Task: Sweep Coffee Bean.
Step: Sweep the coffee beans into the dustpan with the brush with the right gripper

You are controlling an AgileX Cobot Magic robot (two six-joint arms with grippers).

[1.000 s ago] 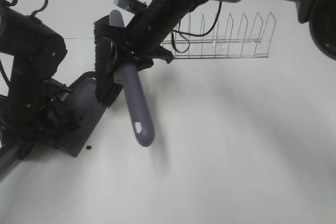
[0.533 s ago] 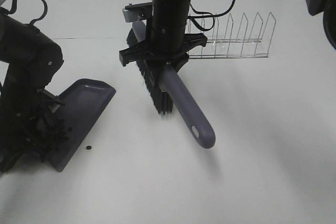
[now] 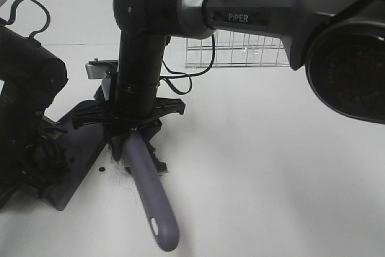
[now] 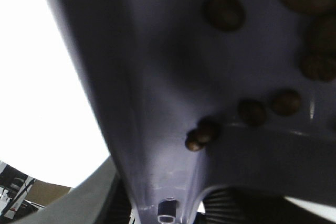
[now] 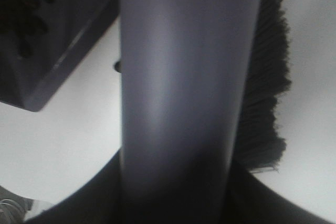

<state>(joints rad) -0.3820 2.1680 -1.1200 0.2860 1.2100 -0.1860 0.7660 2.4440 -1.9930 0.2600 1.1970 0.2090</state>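
1. From the high camera, the right pincer [image 3: 129, 126] points straight down at the white desk [image 3: 271, 179] and is clamped on a brush [image 3: 150, 203]. The grey handle slants out from it toward the near edge of the desk. The black bristles [image 3: 157, 164] press on the desk just below the pincer.
2. Left of the brush lies a grey dustpan [image 3: 81, 142], its open edge facing the bristles. 1 coffee bean [image 3: 101, 170] sits on the desk, just outside that edge and near the bristles. A few dark specks show inside the pan.
3. The left pincer [image 3: 47, 162] is a dark mass over the back of the dustpan; its fingers cannot be made out here. A wire rack [image 3: 240, 49] stands at the far side of the desk, behind the right arm.
4. The left wrist camera looks closely at the inside of the dustpan [image 4: 157, 77]. About 8 brown coffee beans [image 4: 224, 10] lie in it, 2 of them touching. Ribbed pads [image 4: 236, 205] sit at both sides of the pan's narrow stub, so the left pincer is closed on the dustpan.
5. In the right wrist camera the brush handle [image 5: 184, 87] fills the middle, with the bristles [image 5: 262, 103] behind it. On its other side is a corner of the dustpan [image 5: 58, 40], with dark beans inside. 1 bean [image 5: 117, 66] lies on the desk between pan and handle.
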